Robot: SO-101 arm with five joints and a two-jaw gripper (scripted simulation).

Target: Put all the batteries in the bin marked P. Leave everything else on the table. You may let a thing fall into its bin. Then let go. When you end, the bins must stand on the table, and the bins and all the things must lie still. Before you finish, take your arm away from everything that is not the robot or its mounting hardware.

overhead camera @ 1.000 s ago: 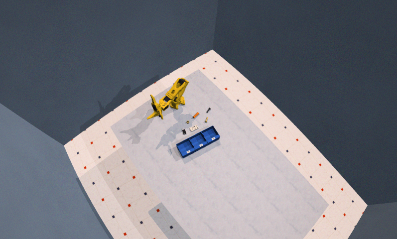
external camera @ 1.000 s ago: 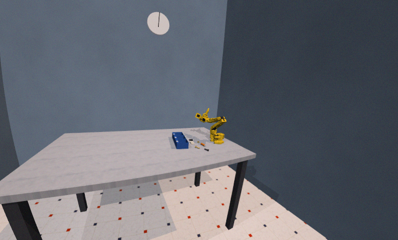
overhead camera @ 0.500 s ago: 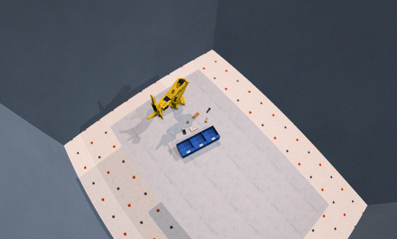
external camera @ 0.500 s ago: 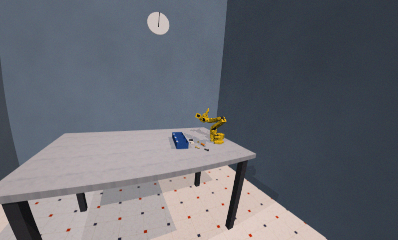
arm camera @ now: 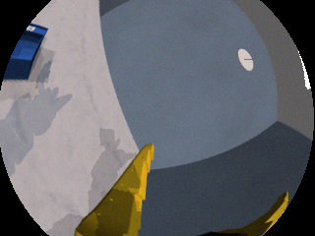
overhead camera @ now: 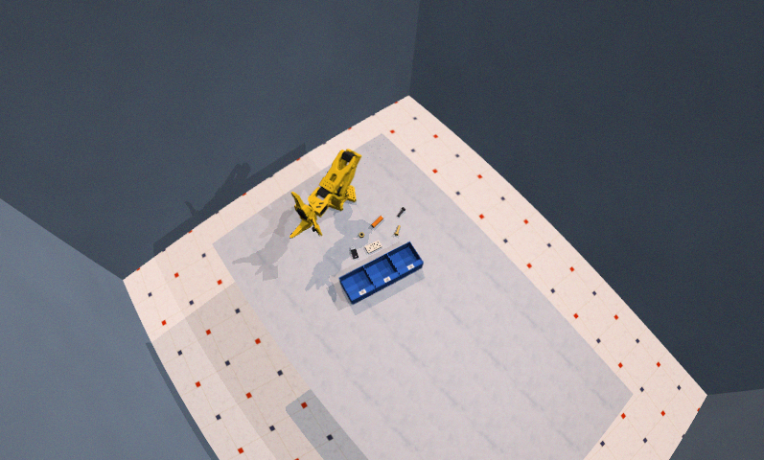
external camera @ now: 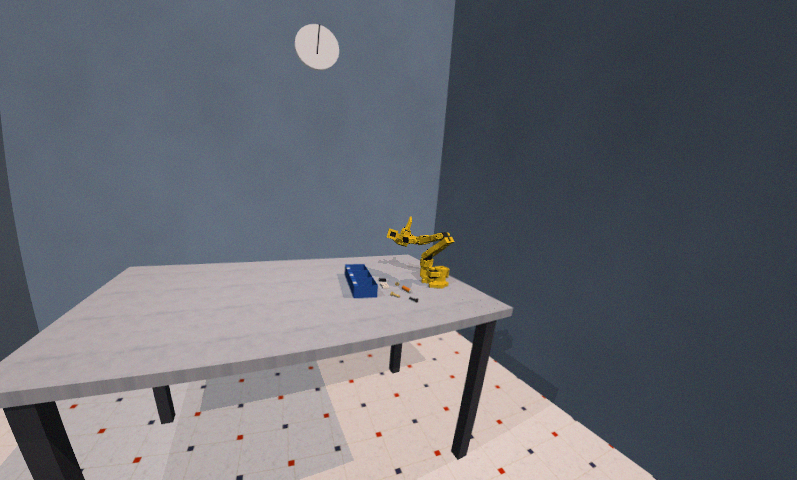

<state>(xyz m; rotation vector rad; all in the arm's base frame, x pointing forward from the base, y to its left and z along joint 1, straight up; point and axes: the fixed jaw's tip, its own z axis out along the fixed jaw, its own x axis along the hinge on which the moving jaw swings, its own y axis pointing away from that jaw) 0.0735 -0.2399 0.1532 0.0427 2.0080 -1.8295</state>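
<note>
My gripper [overhead camera: 291, 215] [external camera: 399, 226] [arm camera: 219, 170] is wide open and empty, raised high beside the things. An orange cylinder [overhead camera: 377, 221] [external camera: 406, 289], battery-like, lies on the table. A small black block [overhead camera: 354, 253] [external camera: 382, 279] lies near the bins; whether it is a battery I cannot tell. A small brass-coloured piece [overhead camera: 397, 230] [external camera: 395, 294] lies near the bins' right end. The joined blue bins [overhead camera: 398, 274] [external camera: 365, 291] [arm camera: 17, 69] stand in a row of three, with white labels too small to read. No contents show in them.
A white dotted block [overhead camera: 373, 246] [external camera: 384, 285] lies close to the bins. A brass ring or nut [overhead camera: 360, 235] [external camera: 397, 283] lies between it and the arm. A dark bolt [overhead camera: 401, 212] [external camera: 413, 299] lies beyond the orange cylinder.
</note>
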